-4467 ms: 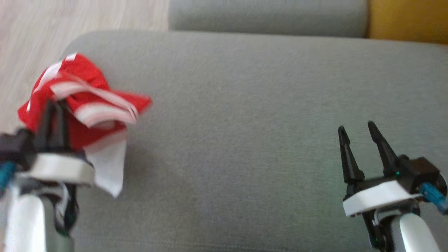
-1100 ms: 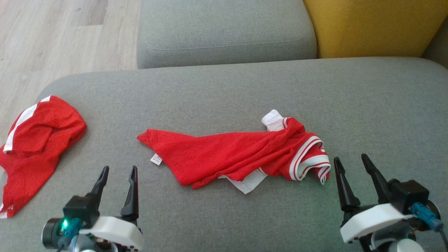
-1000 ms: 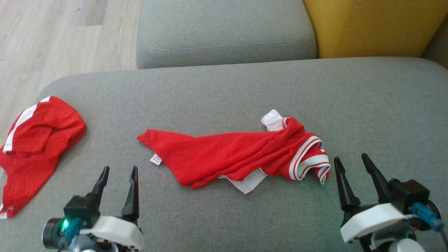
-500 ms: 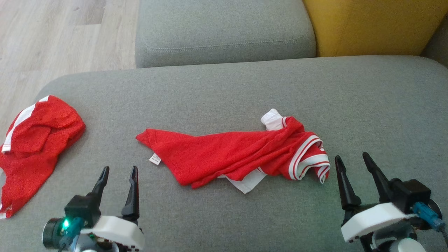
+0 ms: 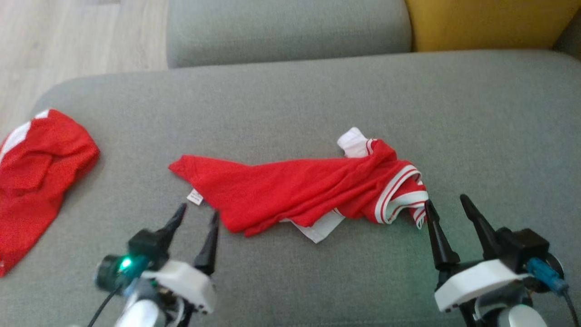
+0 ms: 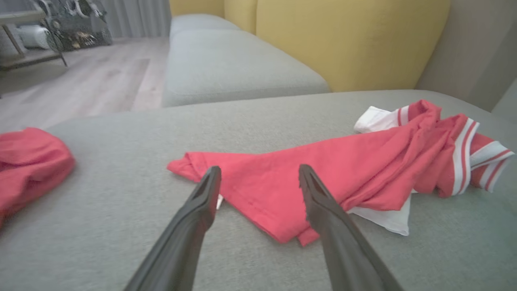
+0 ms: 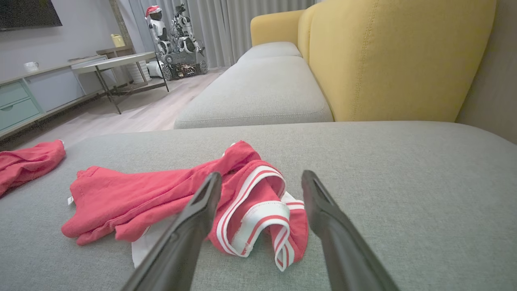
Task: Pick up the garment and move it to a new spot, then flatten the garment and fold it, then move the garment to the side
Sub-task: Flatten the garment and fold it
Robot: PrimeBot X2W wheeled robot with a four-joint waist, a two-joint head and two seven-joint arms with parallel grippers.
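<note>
At the far left of the grey sofa seat (image 5: 290, 100) a second red cloth (image 5: 36, 168) is seen crumpled. The left end effector (image 5: 198, 210) is held low over the seat, fingers spread apart and empty, pointed at the left corner of the garment (image 5: 295, 193), just beside it. The garment is laid mid-seat, its long axis running left to right, the pointed red end leftward and the bunched white-striped end rightward. The right end effector (image 5: 445, 200) is held likewise, fingers apart, nothing gripped, tips just beside that striped end.
</note>
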